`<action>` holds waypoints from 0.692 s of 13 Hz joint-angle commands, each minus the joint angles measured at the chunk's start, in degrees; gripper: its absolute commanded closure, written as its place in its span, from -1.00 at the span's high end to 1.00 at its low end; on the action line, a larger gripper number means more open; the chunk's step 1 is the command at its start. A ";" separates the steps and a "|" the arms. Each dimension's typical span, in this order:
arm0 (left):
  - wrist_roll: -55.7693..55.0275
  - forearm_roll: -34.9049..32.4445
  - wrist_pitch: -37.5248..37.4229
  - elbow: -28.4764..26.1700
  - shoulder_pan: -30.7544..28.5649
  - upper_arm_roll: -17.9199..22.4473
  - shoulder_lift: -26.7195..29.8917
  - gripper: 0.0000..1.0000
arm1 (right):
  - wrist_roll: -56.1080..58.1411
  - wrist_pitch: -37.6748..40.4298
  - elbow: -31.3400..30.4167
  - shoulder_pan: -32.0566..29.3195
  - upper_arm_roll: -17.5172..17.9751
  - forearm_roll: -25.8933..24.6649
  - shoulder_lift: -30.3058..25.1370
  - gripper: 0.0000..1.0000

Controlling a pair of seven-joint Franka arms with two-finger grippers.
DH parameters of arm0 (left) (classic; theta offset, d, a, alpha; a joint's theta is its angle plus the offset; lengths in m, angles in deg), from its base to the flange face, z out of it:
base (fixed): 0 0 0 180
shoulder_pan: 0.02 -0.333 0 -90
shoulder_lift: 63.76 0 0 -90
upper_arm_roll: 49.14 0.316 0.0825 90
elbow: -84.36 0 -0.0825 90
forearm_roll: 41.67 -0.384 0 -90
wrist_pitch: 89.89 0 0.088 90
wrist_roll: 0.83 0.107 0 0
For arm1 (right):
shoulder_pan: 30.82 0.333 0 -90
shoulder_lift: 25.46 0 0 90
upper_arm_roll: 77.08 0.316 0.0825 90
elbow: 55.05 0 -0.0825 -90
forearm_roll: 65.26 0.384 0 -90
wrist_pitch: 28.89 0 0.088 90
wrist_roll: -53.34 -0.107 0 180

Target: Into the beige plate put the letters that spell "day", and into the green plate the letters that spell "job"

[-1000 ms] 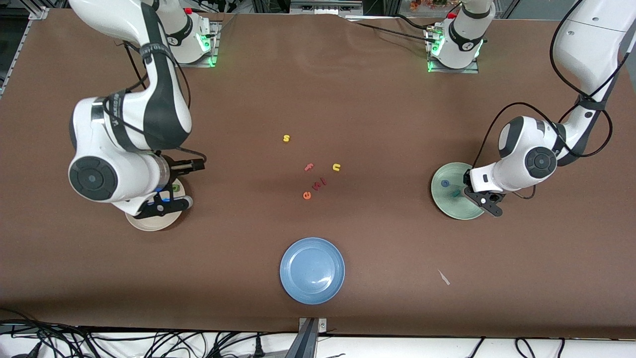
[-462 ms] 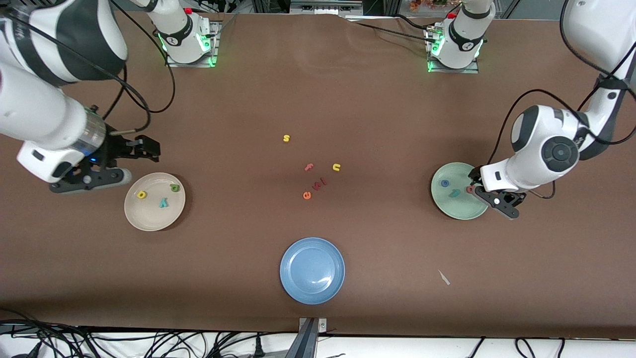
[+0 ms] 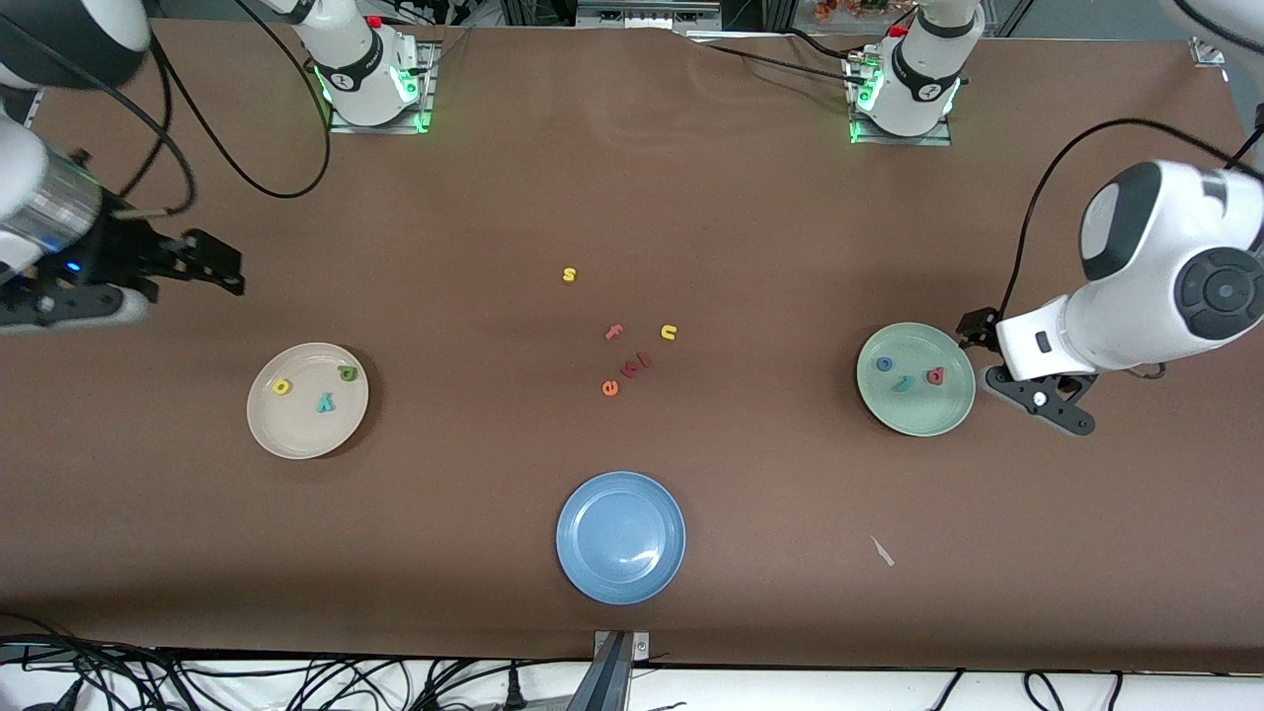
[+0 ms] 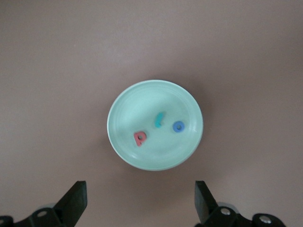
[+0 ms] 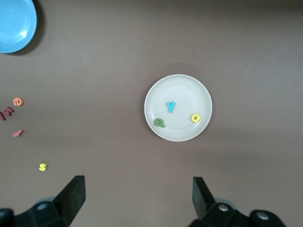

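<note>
The beige plate [image 3: 296,430] [image 5: 182,87] holds a yellow "a" [image 3: 281,387] [image 5: 196,118], a teal "y" [image 3: 325,402] [image 5: 170,107] and a dark green "d" [image 3: 347,373] [image 5: 160,123]. In the green plate [image 3: 918,420] [image 4: 142,101] lie a blue "o" [image 3: 885,364] [image 4: 178,126], a teal "j" [image 3: 902,384] [image 4: 160,120] and a red "b" [image 3: 934,375] [image 4: 140,138]. My left gripper [image 3: 1002,370] [image 4: 140,198] hangs open and empty over the table beside the green plate. My right gripper [image 3: 212,265] [image 5: 138,196] is open and empty, high over the table off the beige plate's rim.
Loose letters lie mid-table: a yellow "s" [image 3: 569,275], a yellow "u" [image 3: 669,332], a pink "f" [image 3: 614,332], red letters [image 3: 637,365] and an orange "e" [image 3: 610,388]. A blue plate [image 3: 621,536] sits nearest the front camera. A white scrap [image 3: 882,551] lies nearby.
The left gripper opened and left the red letter in the green plate. Both arms rose and drew away from their plates toward the table's ends.
</note>
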State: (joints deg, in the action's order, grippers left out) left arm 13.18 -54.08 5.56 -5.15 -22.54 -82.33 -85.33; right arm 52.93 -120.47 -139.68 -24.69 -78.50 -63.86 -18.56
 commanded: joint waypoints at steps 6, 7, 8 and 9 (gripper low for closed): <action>-21.46 4.68 -11.34 7.92 2.56 -1.20 11.80 1.00 | 0.05 4.31 -4.14 -2.97 -1.22 -0.33 -4.70 1.00; -22.09 4.85 -10.99 7.85 5.61 2.74 13.90 1.00 | 1.01 4.74 -4.06 -2.97 -1.22 -0.69 -4.44 1.00; -22.10 6.94 -10.90 8.29 9.82 8.08 14.53 1.00 | 3.63 4.74 -3.62 -2.88 -1.13 -1.56 -4.35 1.00; -21.92 10.19 -10.81 8.38 14.65 14.92 15.67 1.00 | 3.83 4.74 -3.62 -2.62 -1.13 -1.75 -4.35 1.00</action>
State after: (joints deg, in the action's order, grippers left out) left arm -8.25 -48.39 -4.74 2.85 -14.81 -77.08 -71.58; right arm 54.87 -116.13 -142.88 -27.29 -80.06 -64.49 -22.19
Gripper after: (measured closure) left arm 0.000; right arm 0.000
